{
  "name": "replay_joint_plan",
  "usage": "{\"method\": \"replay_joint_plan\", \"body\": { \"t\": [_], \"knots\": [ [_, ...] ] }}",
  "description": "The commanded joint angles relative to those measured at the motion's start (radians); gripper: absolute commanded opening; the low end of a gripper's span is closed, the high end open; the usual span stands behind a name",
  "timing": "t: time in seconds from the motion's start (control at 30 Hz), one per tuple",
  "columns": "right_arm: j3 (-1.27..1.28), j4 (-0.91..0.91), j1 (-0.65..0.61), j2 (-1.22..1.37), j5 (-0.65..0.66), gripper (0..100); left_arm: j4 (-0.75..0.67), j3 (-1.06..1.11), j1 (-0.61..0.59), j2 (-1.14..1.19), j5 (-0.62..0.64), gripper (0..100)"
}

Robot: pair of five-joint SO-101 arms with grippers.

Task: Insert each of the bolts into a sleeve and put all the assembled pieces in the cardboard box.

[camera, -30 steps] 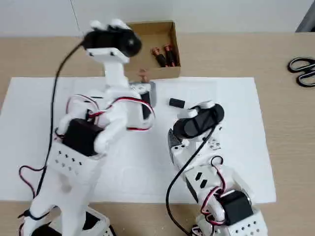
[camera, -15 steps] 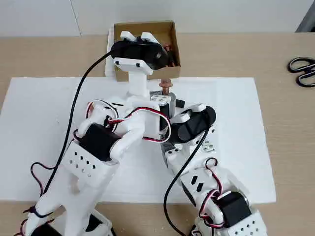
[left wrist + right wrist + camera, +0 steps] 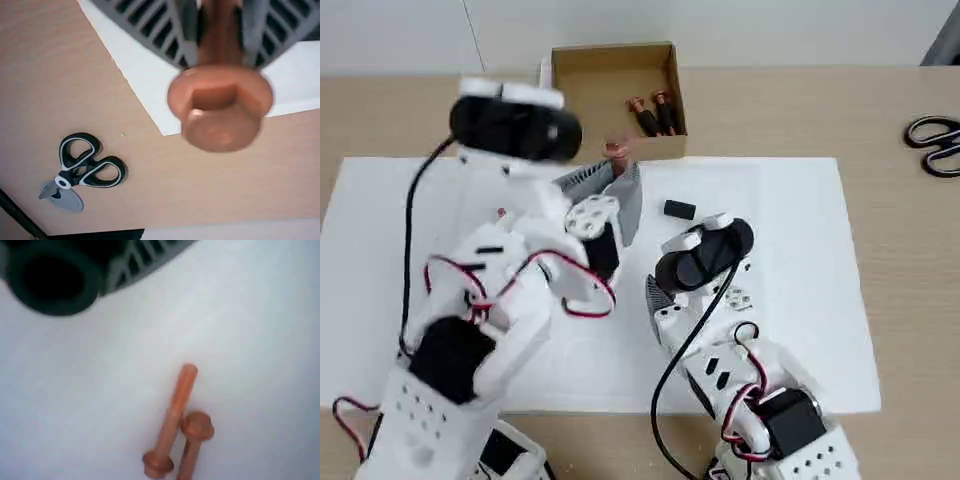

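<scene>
Orange bolt point(image 3: 220, 107) sits tight in my left tool point(image 3: 618, 172), near the cardboard box point(image 3: 582, 75). My right tool point(image 3: 653, 298) grips a black sleeve point(image 3: 50, 280).

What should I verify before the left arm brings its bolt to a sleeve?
1. Bolt clamped in the left gripper: ok, head sticking out.
2. Sleeve at the right gripper, bore unblocked: ok; firmness of hold: cannot tell.
3. Bolt lined up with that sleeve: not ok, the grippers are apart.
4. Spare sleeve free on the white sheet: ok.
5. Two bolts waiting on the sheet: ok.
6. Room in the cardboard box: ok, assembled pieces lie at one side.
</scene>
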Motion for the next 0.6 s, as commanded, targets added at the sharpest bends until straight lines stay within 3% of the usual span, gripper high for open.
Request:
{"method": "replay_joint_plan", "body": {
  "t": [0.0, 0.17, 0.57],
  "knots": [
    [-0.006, -0.025, -0.004, -0.015, -0.012, 0.4, -0.19, 0.182, -0.008, -0.092, -0.009, 1],
    [-0.006, -0.025, -0.008, -0.019, -0.012, 0.4, -0.336, 0.38, -0.005, -0.152, -0.006, 1],
    [-0.006, -0.027, -0.01, -0.024, -0.014, 0.4, -0.348, 0.414, 0.043, -0.155, -0.005, 1]
  ]
}}
